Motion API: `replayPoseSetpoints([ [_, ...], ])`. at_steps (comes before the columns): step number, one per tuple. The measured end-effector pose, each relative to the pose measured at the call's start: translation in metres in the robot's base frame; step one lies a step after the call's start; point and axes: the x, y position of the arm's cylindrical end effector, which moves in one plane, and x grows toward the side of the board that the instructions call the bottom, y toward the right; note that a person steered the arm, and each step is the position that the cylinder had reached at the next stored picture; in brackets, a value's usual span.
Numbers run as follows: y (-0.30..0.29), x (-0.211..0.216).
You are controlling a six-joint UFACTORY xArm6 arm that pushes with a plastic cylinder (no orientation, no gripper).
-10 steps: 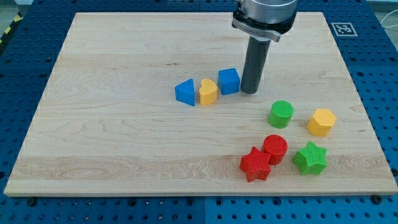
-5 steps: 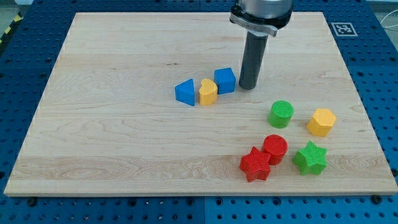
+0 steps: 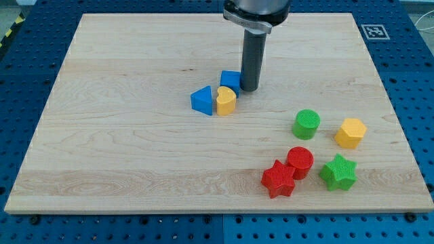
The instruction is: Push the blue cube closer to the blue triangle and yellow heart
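Nearest the view's bottom, well down and to the view's right of my tip, sits a loose cluster: a red star [image 3: 278, 179] touching a red cylinder [image 3: 300, 162] just above it, and a green star [image 3: 338, 171] beside them on the right. A little farther up, still below and right of the tip, stand a green cylinder [image 3: 306, 124] and a yellow hexagon [image 3: 350, 133], apart from each other.

Then comes the group that matters. The blue triangle [image 3: 201, 100] lies down and to the view's left of the tip, with the yellow heart [image 3: 226, 101] just off its right side, just below-left of the tip. The blue cube [image 3: 230, 79] sits right behind the heart, touching or nearly touching its upper edge, and hard against the left side of the rod.

My tip [image 3: 249, 89] rests on the board [image 3: 122, 135] immediately to the view's right of the cube, seemingly in contact with it. There are no fingers on this arm; it ends in a plain dark rod, so nothing spreads or pinches.

Farthest off, at the board's top right corner, well up and right of the tip, is a small black-and-white marker [image 3: 375, 31].
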Motion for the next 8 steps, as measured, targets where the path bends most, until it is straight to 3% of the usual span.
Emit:
replayPoseSetpoints([
  [6, -0.035, -0.008],
  [8, 0.066, -0.003],
])
